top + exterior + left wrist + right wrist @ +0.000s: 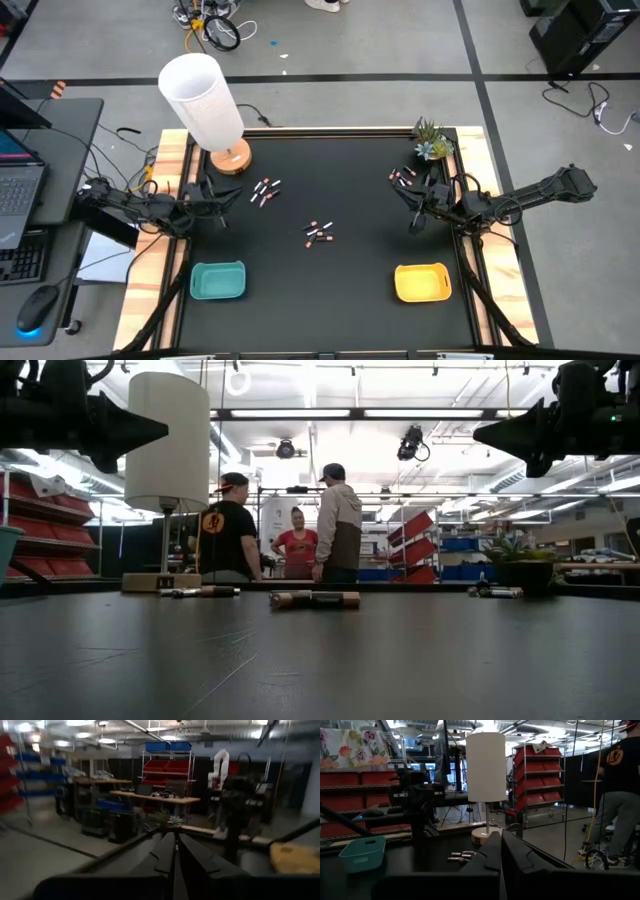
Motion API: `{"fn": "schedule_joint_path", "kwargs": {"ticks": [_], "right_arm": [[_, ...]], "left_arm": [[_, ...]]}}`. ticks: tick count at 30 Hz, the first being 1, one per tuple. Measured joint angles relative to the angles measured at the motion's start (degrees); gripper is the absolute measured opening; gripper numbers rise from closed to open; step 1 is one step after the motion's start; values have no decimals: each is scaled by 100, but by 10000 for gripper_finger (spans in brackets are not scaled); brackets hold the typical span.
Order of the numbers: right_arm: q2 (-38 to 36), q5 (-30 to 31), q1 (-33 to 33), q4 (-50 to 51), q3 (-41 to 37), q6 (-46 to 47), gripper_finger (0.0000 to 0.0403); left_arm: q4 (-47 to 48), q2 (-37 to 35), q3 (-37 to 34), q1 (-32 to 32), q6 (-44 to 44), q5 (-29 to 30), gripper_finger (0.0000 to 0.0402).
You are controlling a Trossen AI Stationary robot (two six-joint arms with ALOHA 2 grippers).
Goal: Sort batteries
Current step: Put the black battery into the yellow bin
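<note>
Black matting covers the table (330, 290), and on it we find the batteries in three small clusters: one (265, 190) toward the left near the lamp (205, 105), one (318, 233) at the middle, and one (403, 177) at the far right beside the plant (432, 140). Both arms wait at the table's sides, held above the mat. Our left gripper (218, 207) has its fingers pressed together on nothing, and our right gripper (416, 208) is likewise closed and empty, as both wrist views confirm with the dark fingers meeting at a seam. What the next move turns on, we judge, is nearness: the left cluster lies just inward of the left gripper and slightly toward the table's far edge, while the right cluster sits just beyond the right gripper toward the far edge, so each arm has its own pile close by. The middle cluster is about equally far from both. Long axes differ from battery to battery; those in the middle seem to lie roughly across the table, though they are too small for us to be sure. We would have the fingers part first, then turn the wrist so the pinch crosses the chosen battery's length. A teal tray (218, 281) sits at the near left and a yellow tray (422, 283) at the near right, both well apart from every cluster.
</note>
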State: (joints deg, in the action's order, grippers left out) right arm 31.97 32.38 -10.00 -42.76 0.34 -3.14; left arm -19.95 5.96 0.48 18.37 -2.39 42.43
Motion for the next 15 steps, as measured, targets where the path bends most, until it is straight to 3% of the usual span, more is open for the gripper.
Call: {"fn": "schedule_joint_path", "kwargs": {"ticks": [3,15], "right_arm": [[0,0,2,-61,0,-1,2],[-2,-104,2,-614,0,67,2]], "left_arm": [[-75,0,0,-2,563,1,37],[9,7,1,0,570,20,37]]}}
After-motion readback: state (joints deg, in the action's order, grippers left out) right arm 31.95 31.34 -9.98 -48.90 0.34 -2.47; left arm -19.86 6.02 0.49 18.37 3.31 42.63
